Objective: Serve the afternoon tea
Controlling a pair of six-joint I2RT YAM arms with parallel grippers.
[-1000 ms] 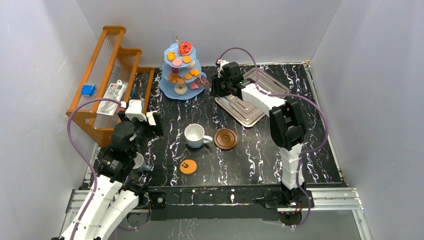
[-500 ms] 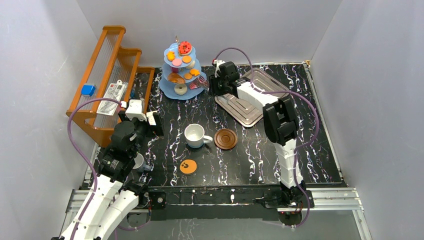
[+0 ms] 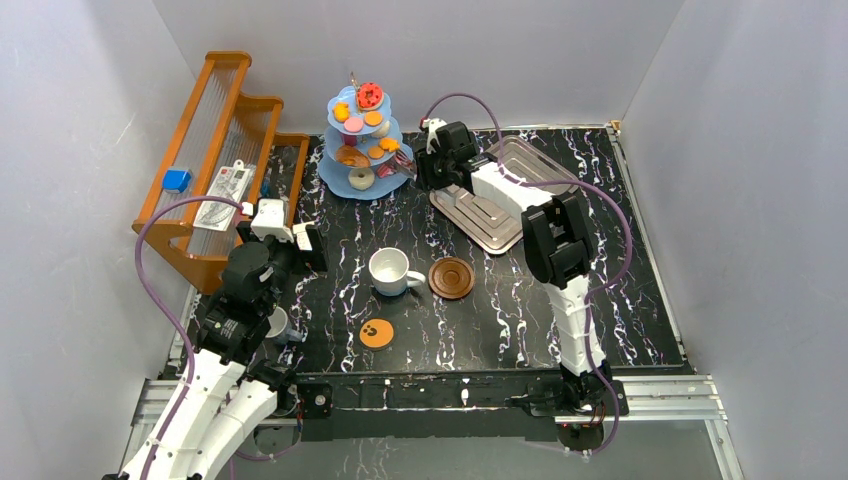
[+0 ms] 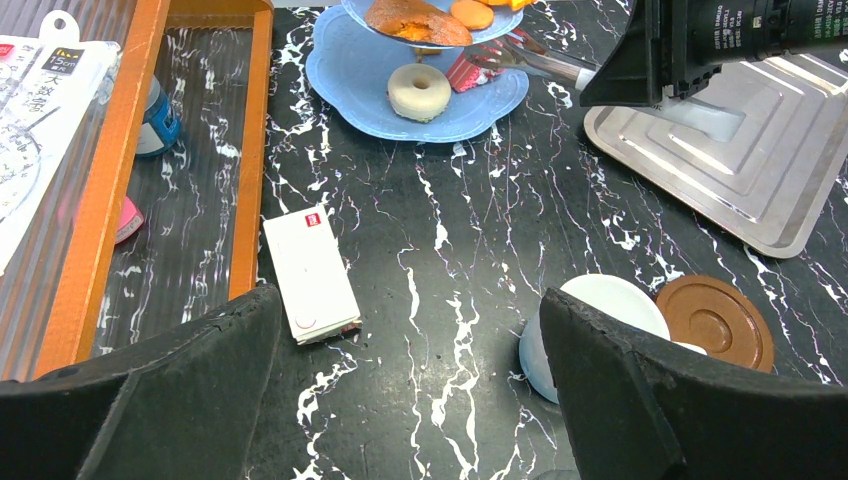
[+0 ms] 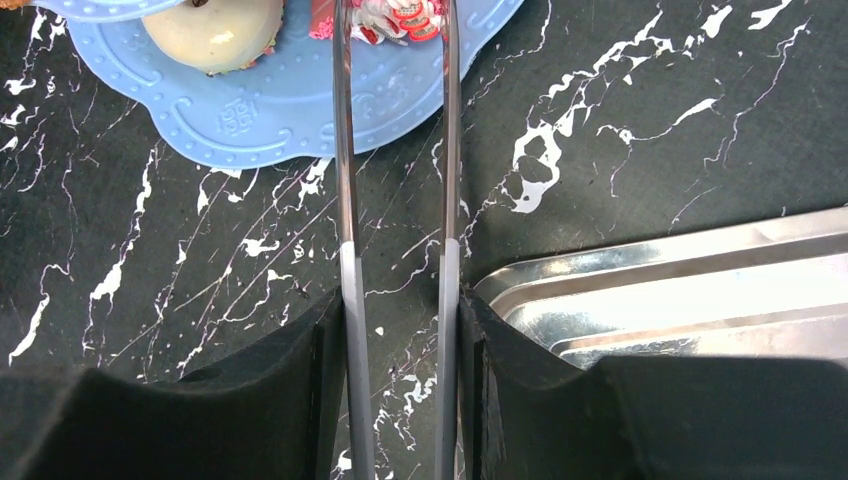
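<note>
Black, white-veined bench; pale grey walls. Empty left end effector stood open. The right end effector gripped tongs, having edged toward 9 o'clock.

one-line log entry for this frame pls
left gripper: open, above table by mug | right gripper: shut on tongs | tong tips: flank pastry on stand bottom tier | mug: beside saucer
</note>
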